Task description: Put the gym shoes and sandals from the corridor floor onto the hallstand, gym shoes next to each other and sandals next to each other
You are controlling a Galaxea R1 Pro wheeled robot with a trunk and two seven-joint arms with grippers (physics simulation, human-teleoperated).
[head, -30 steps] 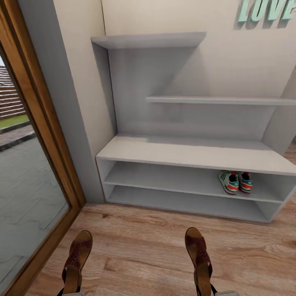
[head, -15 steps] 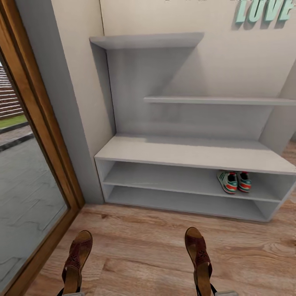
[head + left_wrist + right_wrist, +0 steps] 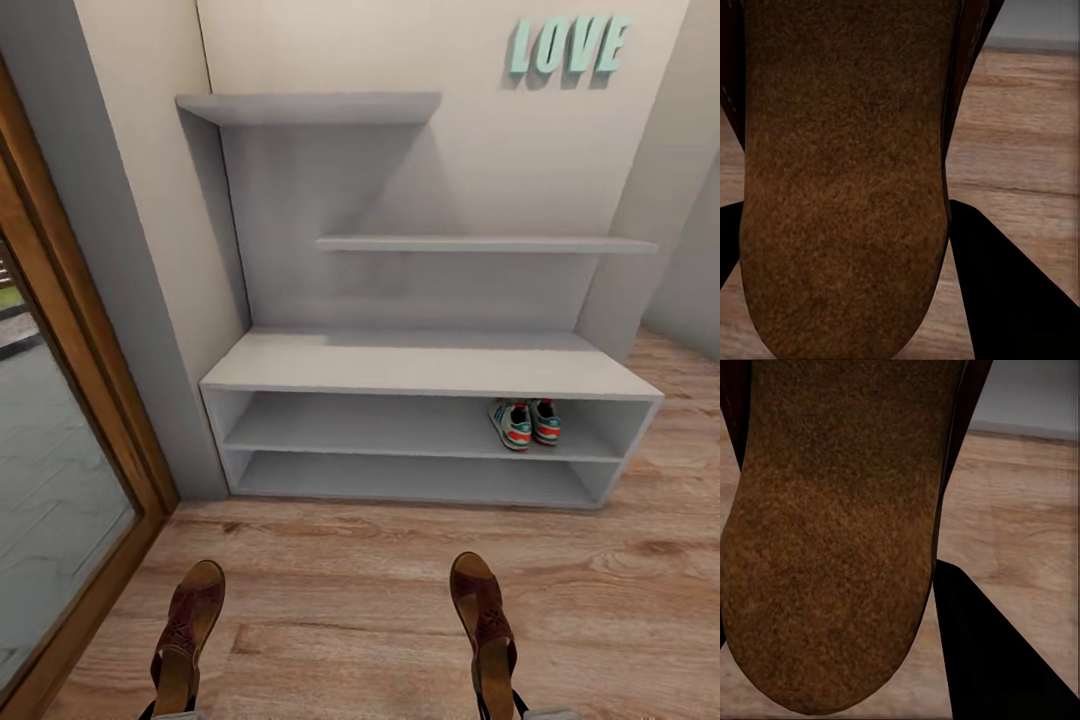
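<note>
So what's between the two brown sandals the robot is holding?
Just bare wood floor between the left sandal and the right sandal, seen in the head view.

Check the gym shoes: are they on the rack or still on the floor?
On the rack. Both gym shoes sit side by side on the upper open shelf of the hallstand, toward its right end, clear of the corridor floor.

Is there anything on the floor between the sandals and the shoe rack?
Nothing visible. Bare wood floor lies between the two sandals and the shoe rack. The gym shoes already sit in its upper compartment, to the right.
</note>
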